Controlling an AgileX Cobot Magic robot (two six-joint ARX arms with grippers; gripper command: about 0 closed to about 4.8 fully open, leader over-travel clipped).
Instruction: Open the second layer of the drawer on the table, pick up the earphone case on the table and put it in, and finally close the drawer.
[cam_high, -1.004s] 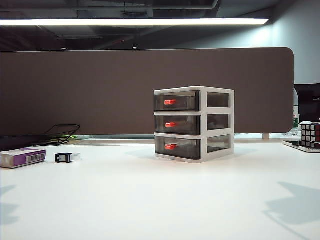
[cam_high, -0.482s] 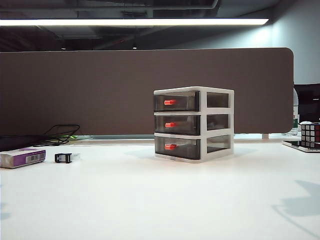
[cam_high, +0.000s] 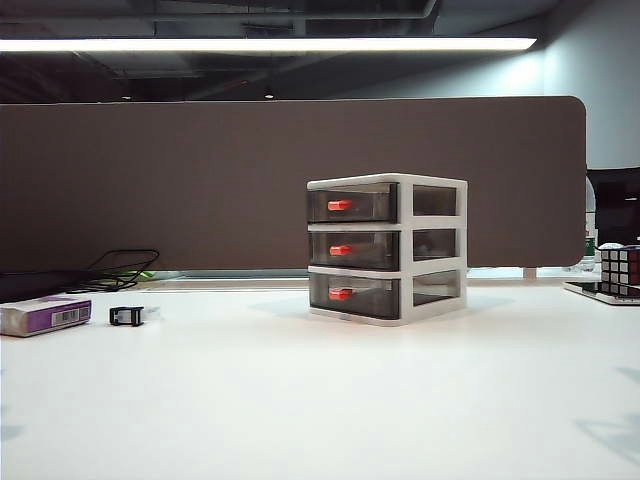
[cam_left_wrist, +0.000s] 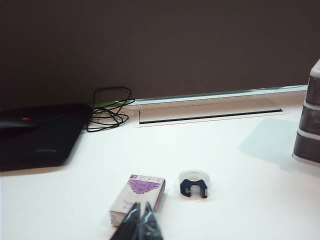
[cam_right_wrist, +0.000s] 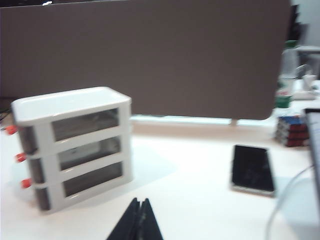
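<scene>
Ext view: drawer (cam_high: 387, 248) stands on table (cam_high: 300, 400) a bit to 3 o'clock of centre, front w/ red-orange handles turned toward 9 o'clock; all three trays pushed in flush; second layer of the drawer (cam_high: 354, 249) shut, handle at its 9 o'clock end; earphone case can't be made out in any view, can't tell where it is

At far 9 o'clock of the table: purple-and-white box (cam_high: 45, 315), small black clip (cam_high: 127, 316) just beside it on its 3 o'clock side, apart from it; black cables (cam_high: 125, 266) behind them near the dark partition (cam_high: 290, 180); cube puzzle (cam_high: 620, 267) at the far 3 o'clock edge; neither arm shows in ext view

Left wrist view: left gripper (cam_left_wrist: 139, 222) low in frame, dark fingers pressed together tip to tip, nothing betw them; hangs above the table right by the box (cam_left_wrist: 138, 192), not clearly touching it; clip (cam_left_wrist: 194, 188) sits on a clear tape roll beside the box; black laptop bag (cam_left_wrist: 37, 135) w/ cables (cam_left_wrist: 107, 107) further back; edge of drawer cabinet (cam_left_wrist: 309, 120) at the frame side

Right wrist view (blurry): right gripper (cam_right_wrist: 138, 220) also closed to a point, fingers meeting, holding nothing; drawer (cam_right_wrist: 75, 145) ahead of it, well apart, side wall facing cam, handles poking out on the far side; black phone (cam_right_wrist: 252, 167) flat on table, well apart from the cabinet; cube puzzle (cam_right_wrist: 292, 130) behind the phone
</scene>
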